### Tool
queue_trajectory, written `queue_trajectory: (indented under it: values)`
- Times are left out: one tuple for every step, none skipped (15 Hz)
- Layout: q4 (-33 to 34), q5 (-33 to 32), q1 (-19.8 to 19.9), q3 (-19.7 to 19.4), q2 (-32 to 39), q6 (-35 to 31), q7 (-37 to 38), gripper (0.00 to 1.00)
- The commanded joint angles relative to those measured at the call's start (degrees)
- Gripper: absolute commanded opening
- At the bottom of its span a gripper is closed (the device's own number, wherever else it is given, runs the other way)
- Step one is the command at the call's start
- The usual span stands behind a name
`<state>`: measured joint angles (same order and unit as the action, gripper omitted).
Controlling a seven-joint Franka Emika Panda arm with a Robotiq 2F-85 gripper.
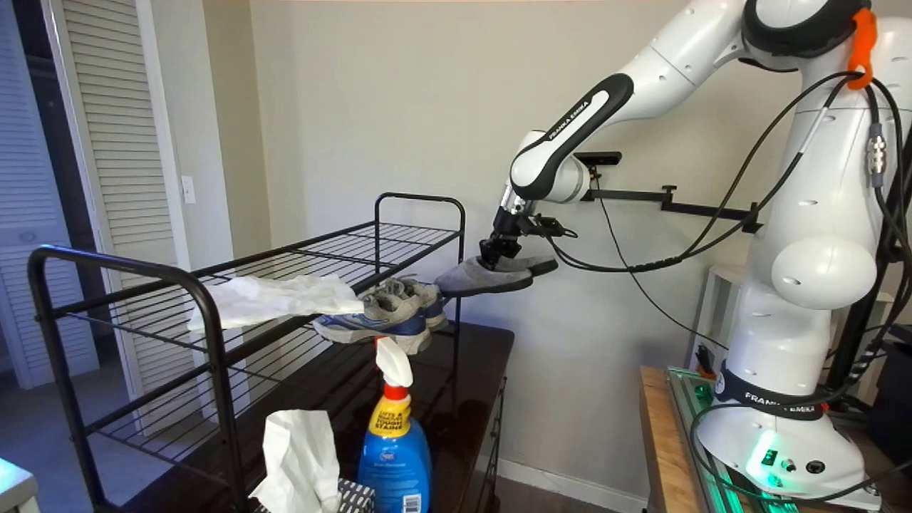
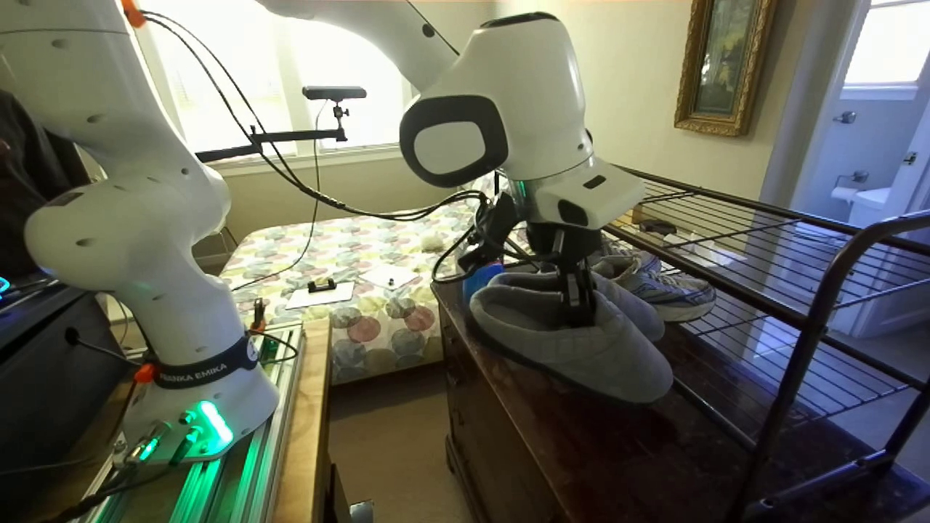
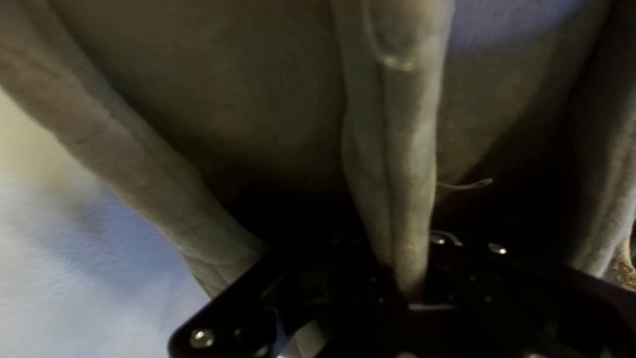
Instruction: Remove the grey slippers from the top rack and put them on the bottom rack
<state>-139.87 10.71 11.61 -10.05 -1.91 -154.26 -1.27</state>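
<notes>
Both grey slippers [image 1: 470, 279] hang side by side in the air off the rack's end, toes toward the rack. My gripper [image 2: 579, 299] reaches into them from above, shut on their adjoining side walls. In the wrist view the two fabric walls [image 3: 410, 209] run together down between the dark fingers; the fingertips are hidden in shadow. The top rack [image 1: 263, 343] is the upper black wire tier between the hoop-shaped ends. Below it, the bottom rack [image 1: 149, 397] is partly covered by the upper rails and a pair of sneakers.
Blue-and-grey sneakers [image 1: 399, 310] appear to rest on the lower tier, close to the slippers. A crumpled white sheet [image 1: 278, 301] lies on the upper tier. A spray bottle [image 1: 394, 456] and tissue box [image 1: 355, 497] stand in front, on the dark dresser [image 1: 491, 349] beneath the rack.
</notes>
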Motion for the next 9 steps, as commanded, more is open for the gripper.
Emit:
queue_trajectory:
  values:
    - [0.6, 5.4, -0.9, -0.4, 1.3, -3.6, -4.3, 0.03]
    - [0.6, 7.4, -0.9, -0.3, 1.5, -4.5, -6.0, 0.03]
    - [0.9, 10.2, -1.1, -0.2, 1.9, -4.9, -8.3, 0.03]
    - [1.2, 13.6, -0.9, 0.2, 2.1, -4.7, -11.1, 0.03]
    - [1.6, 17.3, -1.0, 0.4, 2.5, -4.4, -14.1, 0.03]
    - [2.1, 19.9, -1.0, 0.5, 3.0, -4.3, -16.4, 0.03]
    - [2.7, 22.6, -0.9, 0.6, 3.4, -3.7, -19.0, 0.03]
    - [3.1, 24.6, -0.9, 0.7, 3.9, -3.4, -21.2, 0.03]
    - [3.5, 26.2, -0.8, 0.7, 4.6, -3.8, -23.0, 0.03]
